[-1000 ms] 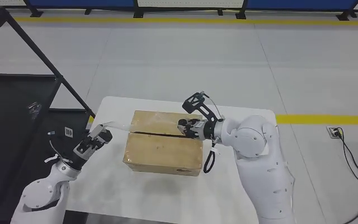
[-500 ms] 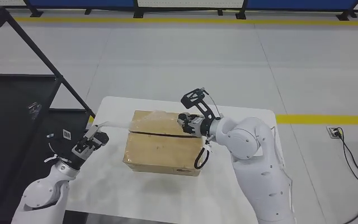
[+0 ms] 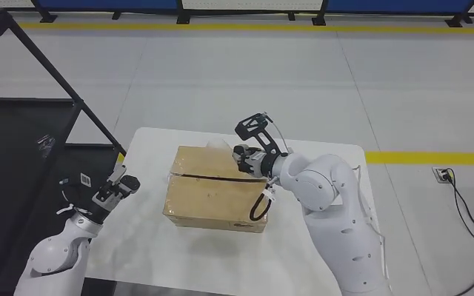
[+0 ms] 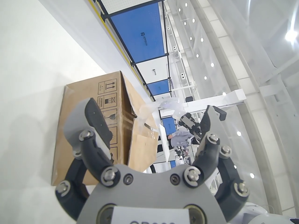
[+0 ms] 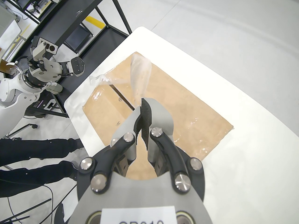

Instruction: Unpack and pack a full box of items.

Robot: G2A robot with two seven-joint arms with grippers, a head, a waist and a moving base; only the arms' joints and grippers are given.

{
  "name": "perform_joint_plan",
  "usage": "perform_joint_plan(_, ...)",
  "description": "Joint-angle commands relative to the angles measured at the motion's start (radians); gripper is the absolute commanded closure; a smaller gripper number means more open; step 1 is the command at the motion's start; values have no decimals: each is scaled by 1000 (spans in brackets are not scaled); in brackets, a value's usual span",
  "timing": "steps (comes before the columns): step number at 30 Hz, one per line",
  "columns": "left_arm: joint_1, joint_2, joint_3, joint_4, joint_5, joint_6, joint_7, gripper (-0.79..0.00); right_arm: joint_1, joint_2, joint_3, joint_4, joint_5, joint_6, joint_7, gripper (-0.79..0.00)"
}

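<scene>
**A:** Box (image 3: 216, 189) sits mid-table (image 3: 148, 244), flaps down, dark seam (image 3: 207, 176) open along the top. Grippers?

**B:** Right gripper (image 3: 237, 155) hangs over the far edge of the box top, clenched on a strip of clear tape (image 5: 140, 78). Left gripper (image 3: 126, 179) is off the box's left end, near the table edge, fingers spread, nothing in them.

**A:** Step in hand?

**B:** Stripping the sealing tape, by my reading. Early in the unpack, with nothing out yet.

**A:** Tape free?

**B:** Mostly lifted. One crumpled tail lies over the corner toward the left arm. Cannot tell whether it sticks there.

**A:** How to finish it well?

**B:** Pull low and along the seam, not straight up, so the film peels instead of tearing or hoisting the box. Keep the pinch firm, since the film looks thin and slick. If the box slides, the left gripper could brace the end wall. Carry the strip well clear of the top before letting go, or it may re-stick to the flaps. Likely snag is tape clinging to the pads on release.
</scene>
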Motion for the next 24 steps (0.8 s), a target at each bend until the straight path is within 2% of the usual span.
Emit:
perform_joint_plan(1,0,1,0,2,-1,-1,2,-785,2,1,-8,-4,3,2,-4,0)
perform_joint_plan(10,14,1,18,-23,39,-29,17,-785,-18,8,-30,-72,37,-6,-40,0)
perform_joint_plan(16,31,-3,63,-65,136,-96,60,-785,-33,14,-47,-106,35,12,-40,0)
perform_joint_plan(18,32,-5,81,-71,160,-118,59,-656,-31,15,-52,-107,33,20,-42,0)
perform_joint_plan(21,31,-7,106,-70,191,-141,63,-382,-26,16,-60,-104,35,33,-46,0)
perform_joint_plan(24,22,-10,128,-60,201,-137,69,-305,-20,18,-68,-99,37,40,-49,0)
